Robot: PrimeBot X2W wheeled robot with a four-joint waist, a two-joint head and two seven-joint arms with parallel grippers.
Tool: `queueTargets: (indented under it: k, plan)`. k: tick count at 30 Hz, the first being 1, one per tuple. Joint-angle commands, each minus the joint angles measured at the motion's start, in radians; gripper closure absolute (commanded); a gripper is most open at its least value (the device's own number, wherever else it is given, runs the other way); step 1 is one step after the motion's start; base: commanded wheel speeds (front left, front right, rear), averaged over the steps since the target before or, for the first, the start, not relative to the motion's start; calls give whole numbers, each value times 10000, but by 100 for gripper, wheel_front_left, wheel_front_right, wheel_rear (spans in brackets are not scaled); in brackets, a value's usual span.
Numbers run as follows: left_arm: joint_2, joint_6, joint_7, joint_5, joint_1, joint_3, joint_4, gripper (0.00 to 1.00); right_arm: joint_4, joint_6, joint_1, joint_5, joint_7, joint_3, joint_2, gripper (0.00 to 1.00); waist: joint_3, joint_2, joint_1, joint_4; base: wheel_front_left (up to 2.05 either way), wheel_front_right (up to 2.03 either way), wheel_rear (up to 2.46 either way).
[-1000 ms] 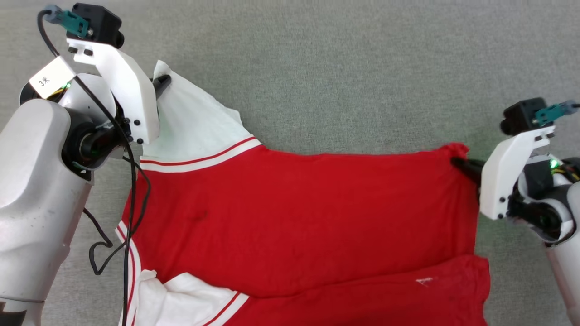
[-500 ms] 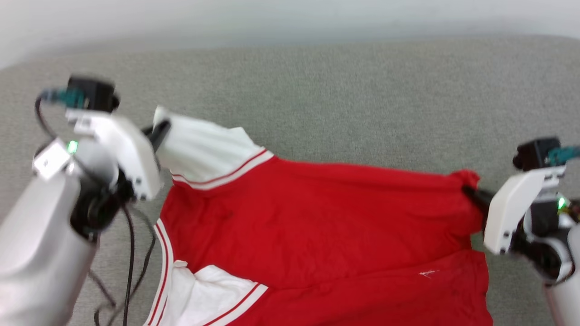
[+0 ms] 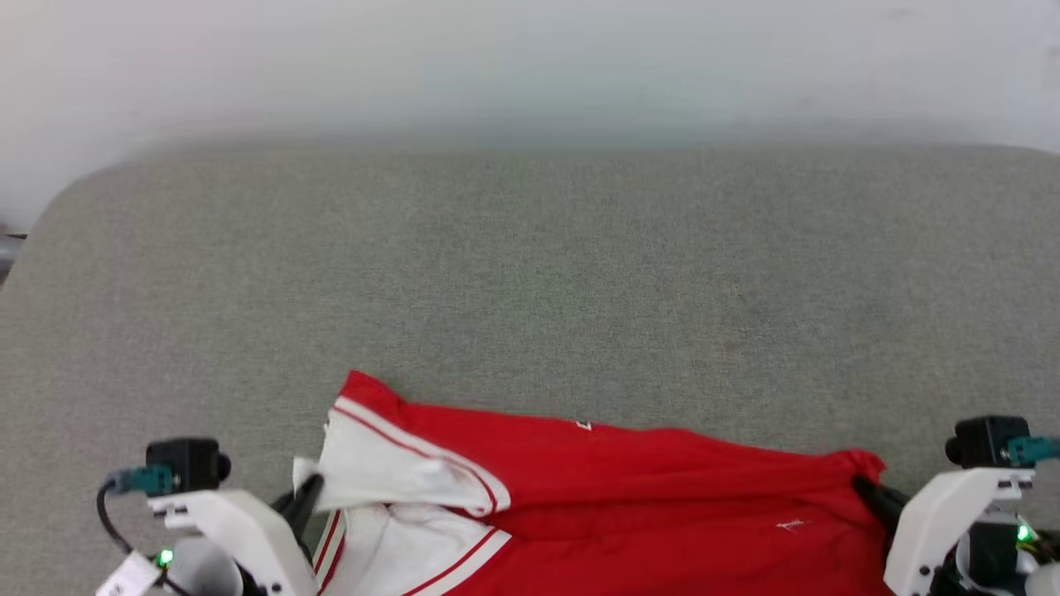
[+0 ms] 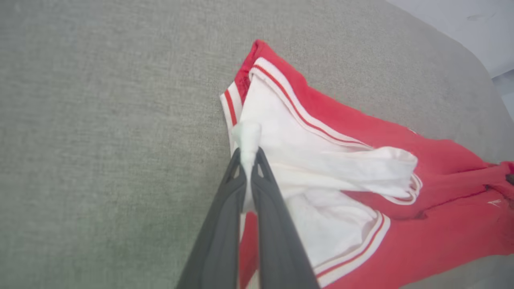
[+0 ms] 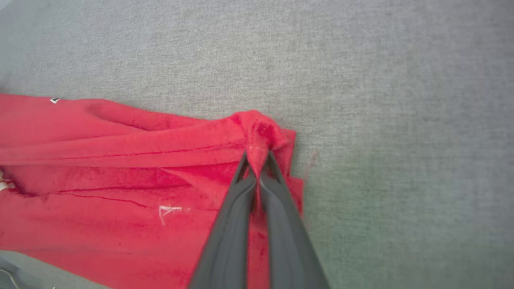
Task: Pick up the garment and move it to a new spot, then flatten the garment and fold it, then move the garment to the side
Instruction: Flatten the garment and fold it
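Where a grey fabric surface (image 3: pixel 530 273) meets a pale wall (image 3: pixel 530 66), the garment (image 3: pixel 629 488), a red jersey with white sleeves, lies bunched along the surface's near edge. The left gripper (image 4: pixel 249 154) is clamped tight on a sleeve tip at the near left. The right gripper (image 5: pixel 257 158) pinches a red corner at the near right.
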State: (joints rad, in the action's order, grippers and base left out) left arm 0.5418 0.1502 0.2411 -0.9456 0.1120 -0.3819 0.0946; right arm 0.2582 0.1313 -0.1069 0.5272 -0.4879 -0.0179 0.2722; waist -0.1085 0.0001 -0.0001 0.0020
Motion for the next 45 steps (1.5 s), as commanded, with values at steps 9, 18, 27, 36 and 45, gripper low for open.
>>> queueTargets:
  k: [9,18,27,36,45]
  plan:
    - [-122,284,108,-274,-1512,-257,-482,100,-32,-14,1252,8,291,616,-402,100,309,-1,1,217,0,0,0]
    - [-1117,-507,-832,-309,-1118,-561,1305,48,508,-14,1606,37,941,384,-1010,0,352,-1,1,47,0,0,0]
    - [-1287,-667,-2683,559,-616,-386,1509,0,-286,-11,1686,58,2107,528,-880,0,530,-1,1,7,0,0,0]
    - [-1208,-323,-4423,1734,-373,-217,590,0,-968,-11,2135,-135,372,1589,-361,0,659,-1,1,119,0,0,0]
    - [-1347,473,-5037,3445,-480,26,-875,0,-1525,-11,2030,-78,-1161,1744,-178,0,473,-1,1,526,0,0,0]
